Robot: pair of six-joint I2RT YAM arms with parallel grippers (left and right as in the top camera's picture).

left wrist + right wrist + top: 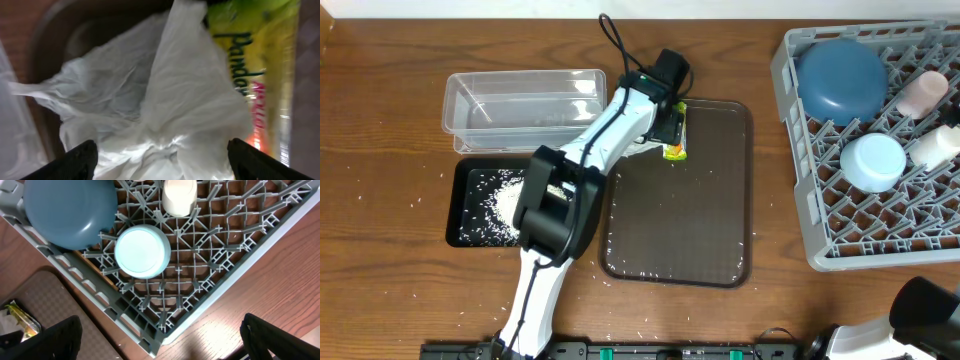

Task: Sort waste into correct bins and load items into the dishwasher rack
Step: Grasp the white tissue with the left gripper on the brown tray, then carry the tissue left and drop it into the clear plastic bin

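My left gripper [160, 162] is open, low over the crumpled white tissue [150, 110] at the far left corner of the dark-brown serving tray [700, 230]. The tissue lies between the spread fingers. The yellow-green-orange snack wrapper [255, 65] lies beside it and also shows in the overhead view [674, 150]. The clear tub [520, 108] is left of the gripper. The black tray-bin [460, 210] holds rice [505, 205]. The grey rack [800, 180] holds the dark-blue bowl [840, 80], light-blue bowl [873, 162], pink cup [920, 94] and white cup [935, 145]. My right gripper [160, 340] is open above the rack's corner.
Loose rice grains lie scattered on the wooden table [380, 200] and along the serving tray's front edge [660, 270]. The left arm [590, 150] stretches across the black tray-bin and the tub's right end. The right arm's base [910, 320] sits at the front right.
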